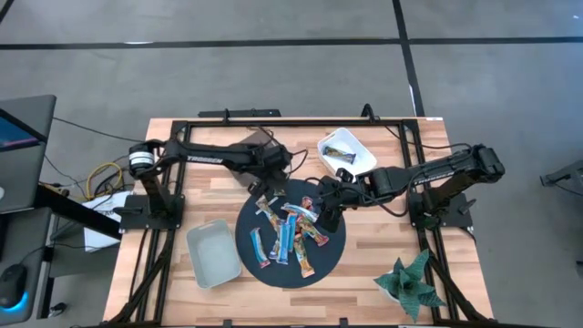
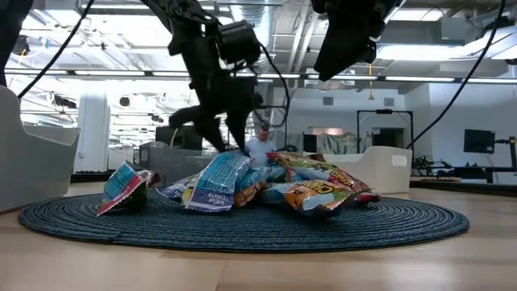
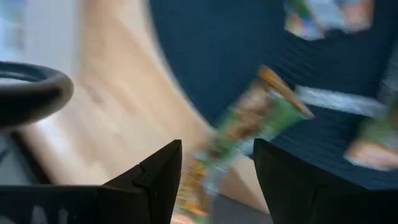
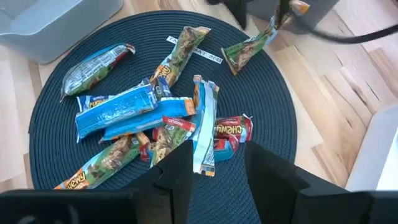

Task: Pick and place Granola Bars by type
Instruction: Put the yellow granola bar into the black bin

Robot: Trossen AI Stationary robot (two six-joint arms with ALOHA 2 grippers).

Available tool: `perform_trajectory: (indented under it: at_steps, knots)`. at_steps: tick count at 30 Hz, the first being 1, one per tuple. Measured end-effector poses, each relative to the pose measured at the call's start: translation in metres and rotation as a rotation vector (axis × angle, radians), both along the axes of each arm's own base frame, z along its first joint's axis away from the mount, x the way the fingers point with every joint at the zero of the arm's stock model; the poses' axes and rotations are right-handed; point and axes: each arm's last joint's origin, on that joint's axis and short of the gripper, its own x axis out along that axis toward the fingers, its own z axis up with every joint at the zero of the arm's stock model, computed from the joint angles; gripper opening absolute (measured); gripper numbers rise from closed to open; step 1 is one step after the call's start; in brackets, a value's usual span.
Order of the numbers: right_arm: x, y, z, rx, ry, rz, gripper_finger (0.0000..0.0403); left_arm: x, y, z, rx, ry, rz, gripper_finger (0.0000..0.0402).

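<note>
We are working over the round dark mat [image 1: 250,239], where the Granola Bars [image 4: 134,115] are lying heaped and overlapping. Our left gripper [image 3: 217,180] is at the mat's far edge, jaws spread around a green-wrapped bar [image 3: 261,118] that is looking loose and could slip away. Our right gripper [image 4: 217,171] is hovering over the pile with jaws parted on nothing, crowding the same corner and risking a bump.

Granola Bars [image 4: 149,118], blue, red and green-wrapped, heaped on the round dark mat [image 4: 267,118]
</note>
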Motion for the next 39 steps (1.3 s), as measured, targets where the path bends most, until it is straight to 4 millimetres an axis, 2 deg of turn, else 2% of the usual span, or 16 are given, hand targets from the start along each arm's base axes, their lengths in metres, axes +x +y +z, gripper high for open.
perform_trajectory:
  at_steps: [5, 11, 18, 23, 33, 36, 39]
  knots:
    - [0.001, 0.000, 0.001, 0.002, -0.011, 0.000, 0.0134, 0.008, 0.002, -0.011, 0.078, 0.028, 0.006, 0.0193]
    - [0.001, 0.000, 0.001, 0.005, -0.019, -0.003, 0.0134, 0.015, 0.004, -0.013, 0.097, 0.056, -0.002, 0.0193]
    - [0.001, 0.000, 0.001, 0.007, -0.014, -0.007, 0.0134, 0.019, 0.006, -0.026, 0.099, 0.139, -0.005, 0.0186]
    - [0.001, 0.000, 0.001, 0.007, -0.015, -0.007, 0.0134, 0.015, 0.007, -0.029, 0.104, 0.183, 0.002, 0.0147]
    - [0.001, 0.000, 0.001, 0.007, -0.016, -0.007, 0.0134, 0.015, 0.007, -0.029, 0.075, 0.178, 0.047, 0.0016]
    - [0.001, 0.000, 0.001, 0.011, -0.017, -0.013, 0.0134, 0.015, 0.004, -0.026, 0.018, 0.181, 0.051, 0.0003]
    - [0.001, 0.000, 0.001, 0.012, -0.018, -0.012, 0.0134, 0.020, 0.000, -0.018, -0.055, 0.159, 0.042, 0.0013]
